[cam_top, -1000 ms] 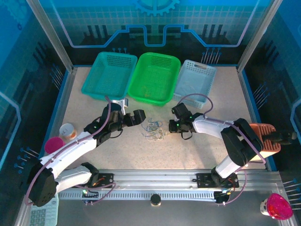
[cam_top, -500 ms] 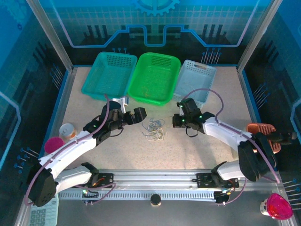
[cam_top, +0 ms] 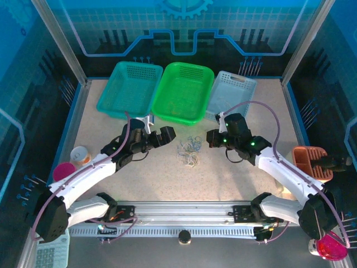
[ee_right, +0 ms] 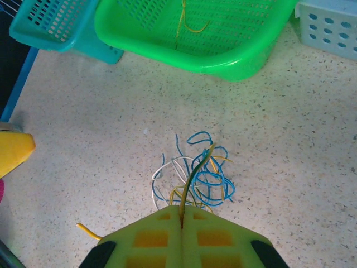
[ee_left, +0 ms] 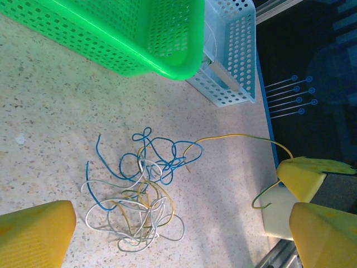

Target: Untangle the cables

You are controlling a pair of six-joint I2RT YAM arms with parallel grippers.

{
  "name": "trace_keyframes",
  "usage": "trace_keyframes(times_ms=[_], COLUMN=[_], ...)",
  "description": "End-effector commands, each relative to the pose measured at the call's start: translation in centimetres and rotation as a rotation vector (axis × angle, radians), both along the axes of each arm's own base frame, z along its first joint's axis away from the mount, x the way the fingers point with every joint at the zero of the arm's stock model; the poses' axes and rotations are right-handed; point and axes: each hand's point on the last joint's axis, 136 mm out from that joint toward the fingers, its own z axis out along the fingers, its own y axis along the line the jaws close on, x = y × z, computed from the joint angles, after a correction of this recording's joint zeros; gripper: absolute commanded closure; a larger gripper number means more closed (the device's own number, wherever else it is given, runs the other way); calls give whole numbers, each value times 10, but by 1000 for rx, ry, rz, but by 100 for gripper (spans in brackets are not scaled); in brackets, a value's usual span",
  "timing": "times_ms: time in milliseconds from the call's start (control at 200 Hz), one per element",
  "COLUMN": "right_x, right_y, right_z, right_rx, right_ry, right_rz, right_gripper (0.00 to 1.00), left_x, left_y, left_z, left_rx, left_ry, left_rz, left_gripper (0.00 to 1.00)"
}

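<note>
Cables [cam_top: 188, 152]: loose clump of white, blue and yellow strands on the desk [cam_top: 223, 184], just in front of the green basket [cam_top: 183, 92], not touching it. Your right fingers [ee_right: 150, 234], off the basket's near right corner, are pressed shut on one yellow cable [ee_left: 240, 135] that runs from the clump into the seam between them. Your left fingers [ee_left: 36, 237], off the basket's near left corner, stand spread wide and hold nothing; the clump lies between both pairs.
</note>
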Motion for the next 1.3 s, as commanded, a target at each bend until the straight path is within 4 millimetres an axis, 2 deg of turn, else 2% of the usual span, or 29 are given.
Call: trace_keyframes(times_ms=[0, 170, 405, 620, 935, 1296], right_x=[3, 5, 7, 7, 6, 4], right_y=[6, 15, 19, 20, 21, 21], right_z=[20, 14, 10, 9, 10, 11], right_rx=[60, 107, 138, 144, 145, 156], right_ry=[-25, 15, 35, 42, 40, 38], right_rz=[7, 12, 4, 3, 8, 11], right_gripper=[100, 100, 100, 100, 100, 100], left_x=[5, 3, 0, 4, 13, 19], left_y=[-13, -30, -66, -89, -105, -109], left_z=[26, 30, 31, 13, 14, 5], left_rx=[-111, -213, -243, -230, -246, -239], left_ry=[-26, -17, -36, -21, -49, -50], left_rz=[-29, -74, -159, -191, -208, -198], left_gripper=[1, 8, 20, 27, 41, 60])
